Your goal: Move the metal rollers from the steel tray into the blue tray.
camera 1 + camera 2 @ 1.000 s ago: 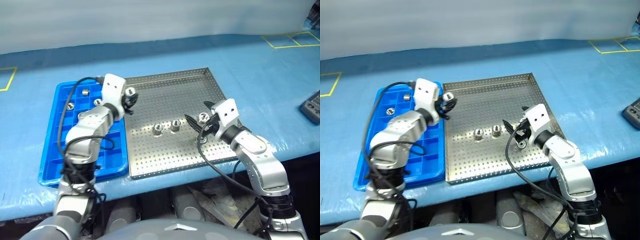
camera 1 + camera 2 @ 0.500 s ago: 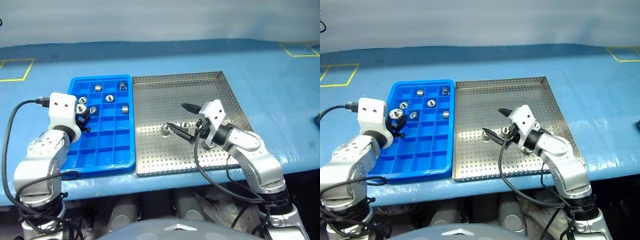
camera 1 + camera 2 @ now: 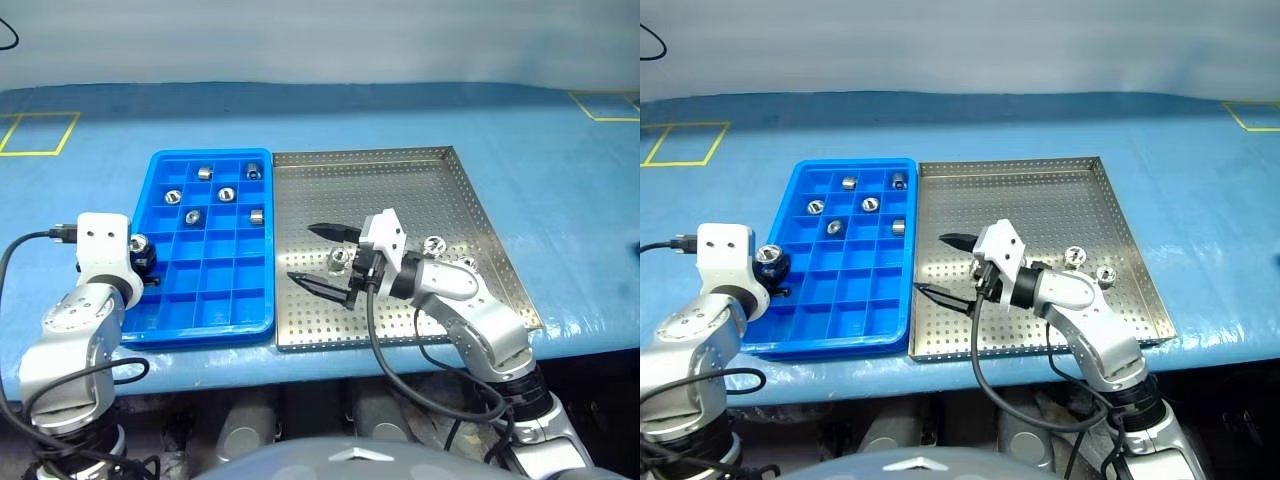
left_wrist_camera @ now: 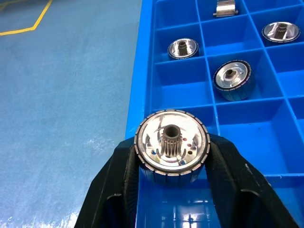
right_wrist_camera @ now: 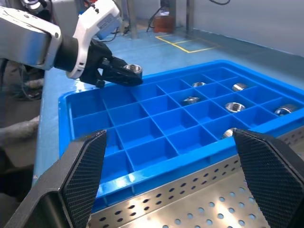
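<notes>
On the far left I see my left gripper (image 3: 143, 262) squeezing one metal roller (image 4: 172, 145) between its black fingers (image 4: 124, 175). It sits right at the left edge of the blue tray (image 3: 225, 310), about halfway along it. Its lower half is tucked behind the fingers in the left wrist view, so I can't see all of it.

The blue tray lies on a blue table (image 3: 90, 170). Six more metal rollers (image 3: 193, 216) sit in little squares near the tray's back edge, one in each square. From the head view they are small but I can make out the holes in some. The front squares look bare.

Touching the blue tray's right edge is the steel tray (image 3: 400, 180) with its dotted floor. My right gripper (image 3: 320, 256) hangs over the left half of it, fingers spread wide apart and holding nothing. They point toward the blue tray. One roller (image 3: 339, 260) on the steel floor peeks out between the fingers, partly covered by the gripper body. Two more rollers lie near the steel tray's right edge, one (image 3: 433, 244) a bit further back than the other (image 3: 467, 263).

I can't read any words or labels anywhere. Yellow tape squares (image 3: 35, 133) mark the table at the back left and back right corners, cut off by the picture edge. Behind the table is a plain pale wall (image 3: 320, 40).
</notes>
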Robot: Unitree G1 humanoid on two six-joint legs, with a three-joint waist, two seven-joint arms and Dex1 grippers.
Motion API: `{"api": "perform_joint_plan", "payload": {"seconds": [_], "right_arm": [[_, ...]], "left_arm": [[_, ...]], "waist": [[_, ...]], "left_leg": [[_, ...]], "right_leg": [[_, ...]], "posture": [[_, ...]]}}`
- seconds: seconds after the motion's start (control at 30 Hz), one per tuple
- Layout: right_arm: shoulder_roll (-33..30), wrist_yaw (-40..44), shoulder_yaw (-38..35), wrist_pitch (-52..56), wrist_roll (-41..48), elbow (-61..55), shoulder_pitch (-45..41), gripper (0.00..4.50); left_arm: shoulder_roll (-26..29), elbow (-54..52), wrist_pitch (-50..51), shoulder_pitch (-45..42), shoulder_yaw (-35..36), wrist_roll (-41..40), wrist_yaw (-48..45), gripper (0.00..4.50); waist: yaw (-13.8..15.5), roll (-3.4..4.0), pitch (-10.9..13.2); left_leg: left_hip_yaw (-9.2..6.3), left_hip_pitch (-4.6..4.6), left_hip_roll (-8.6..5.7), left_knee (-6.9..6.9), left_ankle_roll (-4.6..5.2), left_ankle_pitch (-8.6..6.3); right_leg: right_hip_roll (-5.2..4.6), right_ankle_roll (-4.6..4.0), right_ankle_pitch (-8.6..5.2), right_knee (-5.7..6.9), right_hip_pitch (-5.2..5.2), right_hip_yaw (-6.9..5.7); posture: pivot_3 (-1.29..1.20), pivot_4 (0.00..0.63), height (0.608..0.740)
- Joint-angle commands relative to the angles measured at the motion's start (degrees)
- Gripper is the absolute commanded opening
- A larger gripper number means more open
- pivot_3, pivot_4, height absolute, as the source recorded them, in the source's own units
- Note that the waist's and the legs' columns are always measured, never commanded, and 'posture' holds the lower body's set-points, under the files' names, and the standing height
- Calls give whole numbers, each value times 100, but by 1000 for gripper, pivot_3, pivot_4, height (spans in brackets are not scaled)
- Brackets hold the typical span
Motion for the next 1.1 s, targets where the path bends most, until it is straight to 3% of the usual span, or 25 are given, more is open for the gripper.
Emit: {"api": "perform_joint_plan", "payload": {"seconds": [0.03,0.53,0.8,0.9,1.1], "right_arm": [[53,26,21,-132,9,-57,-111,4500],[-7,-173,-61,-141,-93,-143,-3,4500],[-41,-302,-144,-172,-136,-75,-30,4500],[-62,-400,-232,-167,-193,-64,-17,4500],[-356,-737,-572,-72,-480,-94,182,4500]], "left_arm": [[-26,233,-309,-169,-26,60,57,1848],[-23,776,-678,-330,-356,3,-39,1848],[-290,625,-987,-505,-125,-99,70,4263],[-531,372,-1417,-717,-266,-459,-205,4263],[-471,96,-1559,-851,-1708,-1100,-1176,4263]], "waist": [[8,-2,-1],[-38,-4,-2],[-30,-4,-2],[-21,-5,-2],[-34,-8,-6]], "left_leg": [[0,0,0,0,0,0],[0,0,1,-4,-1,0],[-1,0,3,-6,-3,0],[-1,0,4,-6,-3,0],[8,-2,-7,-6,6,-6]], "right_leg": [[0,0,0,0,0,-1],[-14,1,1,-3,-2,0],[-16,-1,0,-3,-1,-2],[-19,-2,1,-3,-1,-2],[-35,-2,1,-12,2,1]], "posture": [[-69,150,740],[-112,150,740],[-108,150,740],[-113,150,740],[-152,150,740]]}}
